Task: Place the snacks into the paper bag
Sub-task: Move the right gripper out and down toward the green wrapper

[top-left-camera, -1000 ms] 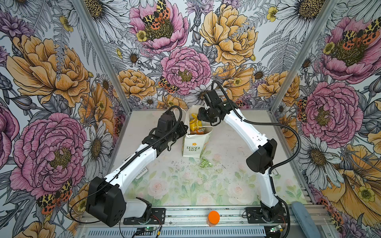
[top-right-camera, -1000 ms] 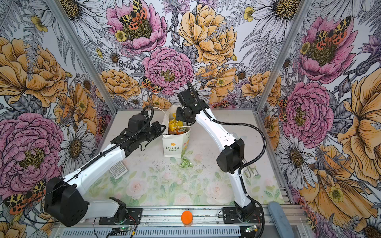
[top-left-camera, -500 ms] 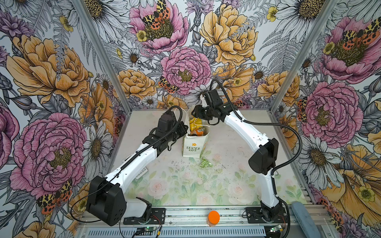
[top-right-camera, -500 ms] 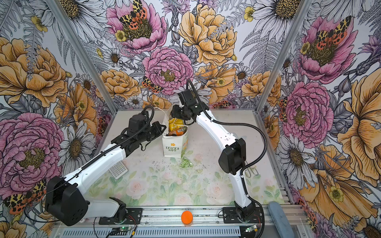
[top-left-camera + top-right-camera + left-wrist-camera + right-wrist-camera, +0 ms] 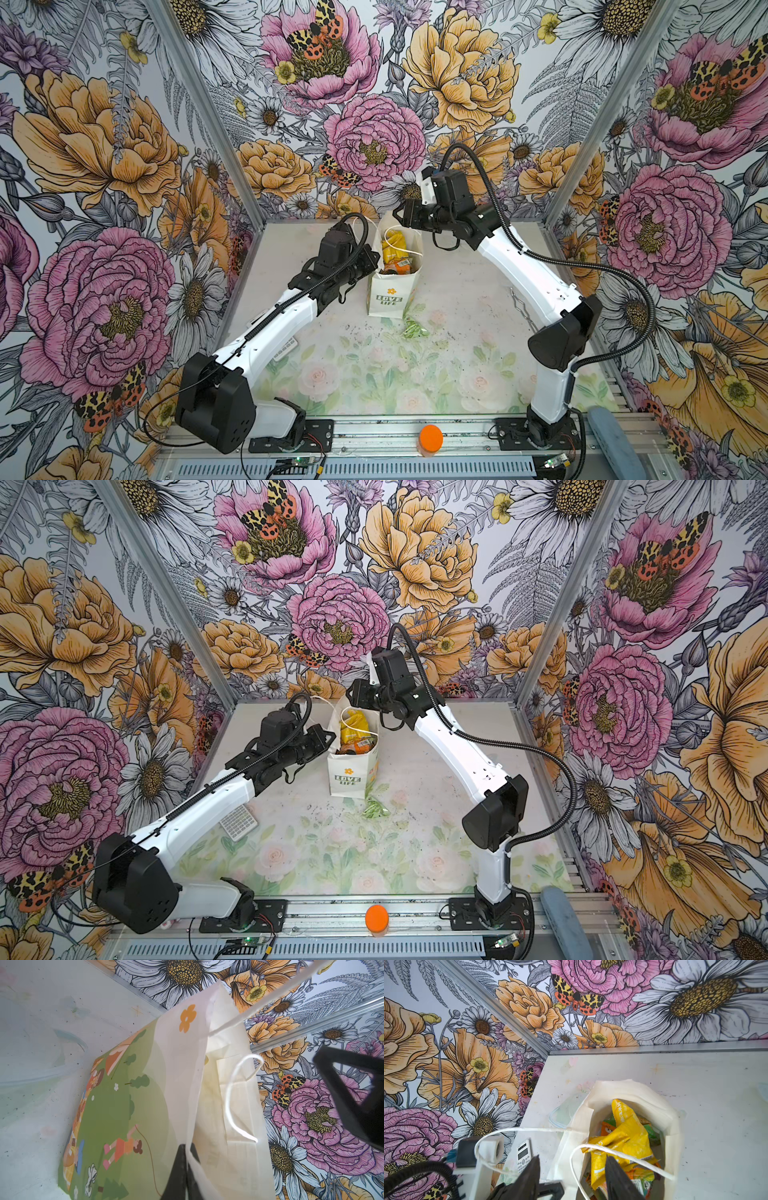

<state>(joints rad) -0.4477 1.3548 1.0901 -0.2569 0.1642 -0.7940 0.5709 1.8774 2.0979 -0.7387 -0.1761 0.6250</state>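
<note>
Work remaining lies nearest: one green packet (image 5: 415, 329) on the surface (image 5: 465, 282), just beside the foot of the bag (image 5: 388, 293). The bag stands upright mid-surface. A yellow packet (image 5: 629, 1138) tops a heap of orange and green ones inside it, so I judge most of the job done, with this last packet still to fetch. My left end effector (image 5: 187, 1149) is pressed together on the bag's rim, pinching the paper to steady it. Farther back, my right end effector (image 5: 573, 1160) hangs spread and empty above the bag's mouth. Compared with a second ago, it has lifted and drawn back from the mouth. The bag, my left pinch and the green packet are unchanged.
</note>
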